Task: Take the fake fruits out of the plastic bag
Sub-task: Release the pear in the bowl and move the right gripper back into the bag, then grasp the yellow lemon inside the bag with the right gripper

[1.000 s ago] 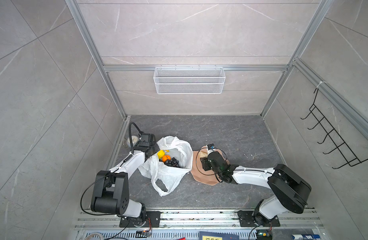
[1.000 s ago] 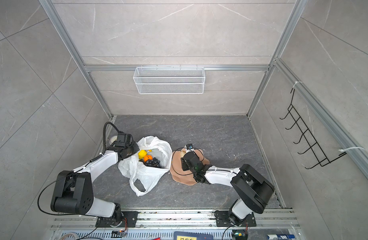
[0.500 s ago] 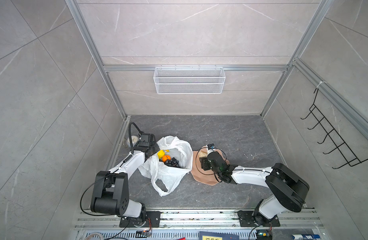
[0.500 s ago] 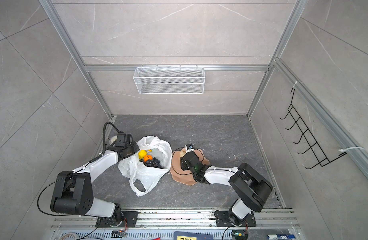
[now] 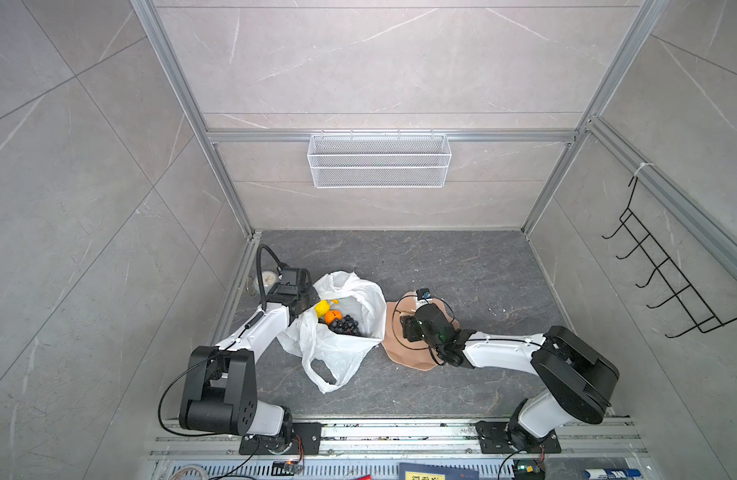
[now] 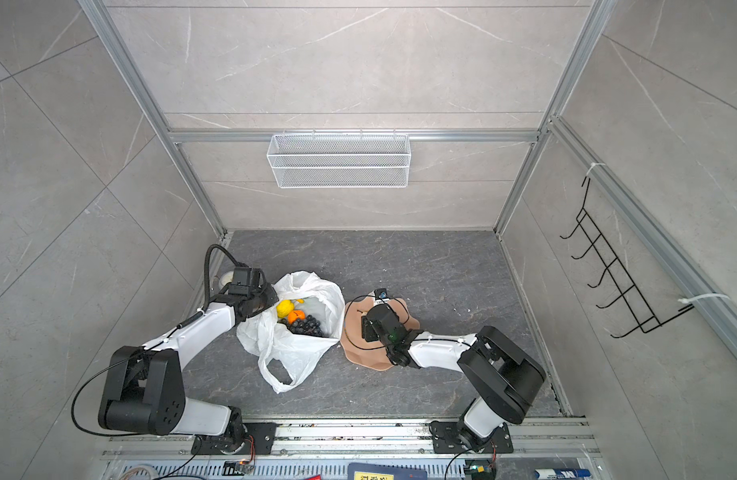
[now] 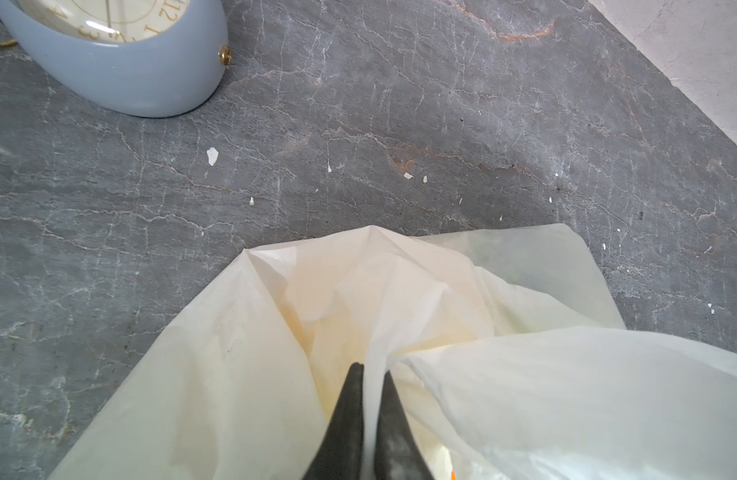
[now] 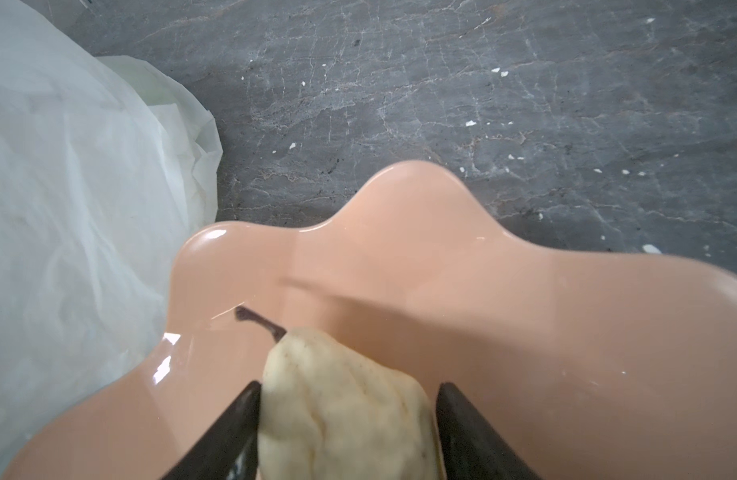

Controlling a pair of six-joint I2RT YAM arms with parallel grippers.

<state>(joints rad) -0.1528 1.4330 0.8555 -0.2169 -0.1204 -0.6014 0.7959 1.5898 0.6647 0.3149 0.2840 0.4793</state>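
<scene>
The plastic bag (image 5: 337, 349) slumps open on the dark floor (image 5: 462, 270), left of centre in both top views. The left gripper (image 7: 373, 374) has its jaws closed on a fold of the bag's rim. Just beside the bag lies the wavy pink plate (image 8: 524, 311). Inside the bag are a dark grape bunch (image 5: 346, 326), an orange (image 5: 332, 317) and a yellow fruit (image 5: 321, 308). A cream pear (image 8: 341, 399) sits on the plate, held between the jaws of the right gripper (image 8: 348, 384)
</scene>
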